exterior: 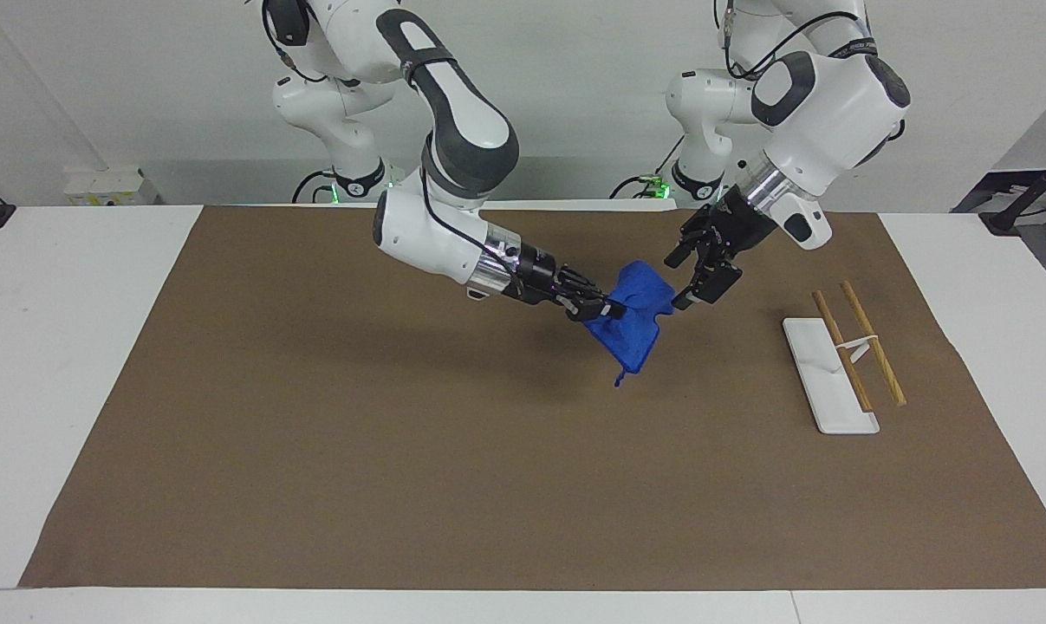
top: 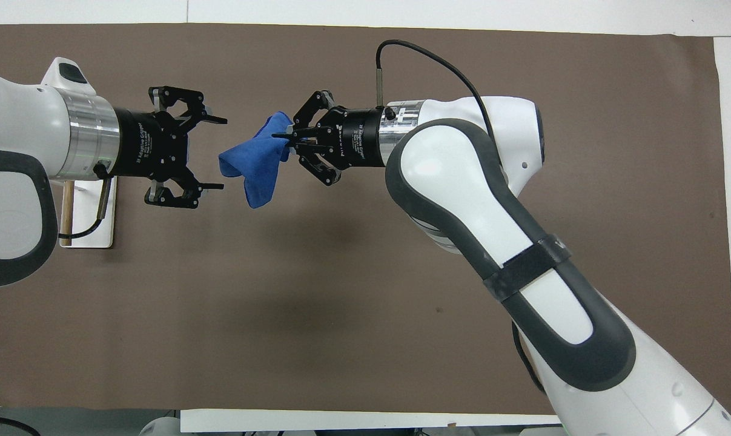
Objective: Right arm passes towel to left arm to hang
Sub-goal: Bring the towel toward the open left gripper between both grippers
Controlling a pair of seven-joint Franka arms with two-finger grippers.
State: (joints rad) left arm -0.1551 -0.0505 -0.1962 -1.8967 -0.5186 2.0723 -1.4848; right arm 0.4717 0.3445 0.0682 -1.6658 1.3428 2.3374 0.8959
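Note:
The bright blue towel (exterior: 635,319) (top: 253,171) hangs bunched in the air over the middle of the brown mat, its thin loop (exterior: 620,379) dangling below. My right gripper (exterior: 611,310) (top: 283,137) is shut on the towel's upper edge, links splayed. My left gripper (exterior: 677,279) (top: 221,154) faces it from the rack's end, open wide. The towel's free edge sits right at the mouth of its jaws; whether it touches a finger I cannot tell.
A white base with two wooden rods, the rack (exterior: 830,374) (top: 89,221), stands on the brown mat (exterior: 315,451) toward the left arm's end. The left arm partly covers it in the overhead view.

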